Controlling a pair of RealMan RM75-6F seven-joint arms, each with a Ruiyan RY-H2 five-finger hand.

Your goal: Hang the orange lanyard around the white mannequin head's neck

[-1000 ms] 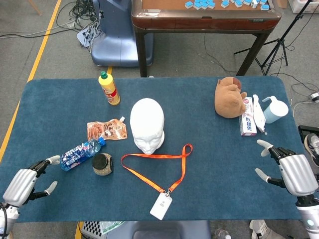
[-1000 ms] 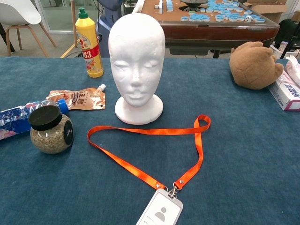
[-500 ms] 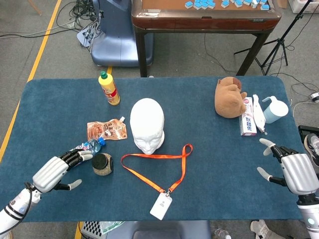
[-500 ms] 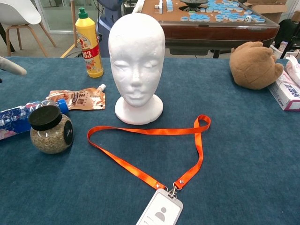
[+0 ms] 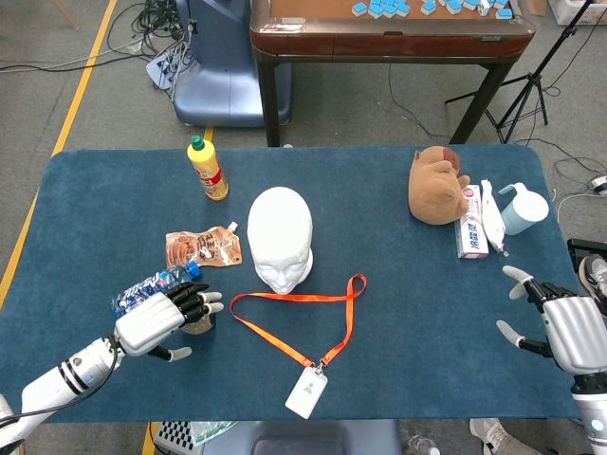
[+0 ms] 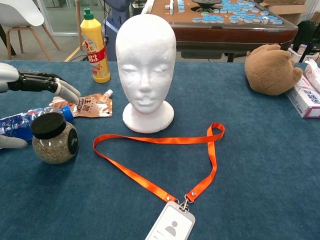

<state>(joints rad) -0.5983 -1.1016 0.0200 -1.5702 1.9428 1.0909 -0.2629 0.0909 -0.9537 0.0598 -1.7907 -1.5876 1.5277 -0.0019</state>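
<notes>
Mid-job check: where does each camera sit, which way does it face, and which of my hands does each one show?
Head view: high up, looking steeply down on the table; shows the left hand over the jar and the right hand.
Chest view: low at the near edge, facing the mannequin head; shows only the left hand's fingers.
Both share the mannequin head, orange lanyard, jar and left hand.

Head view high, looking down, chest view low (much nearer), both sharing mannequin head [image 5: 280, 237]
</notes>
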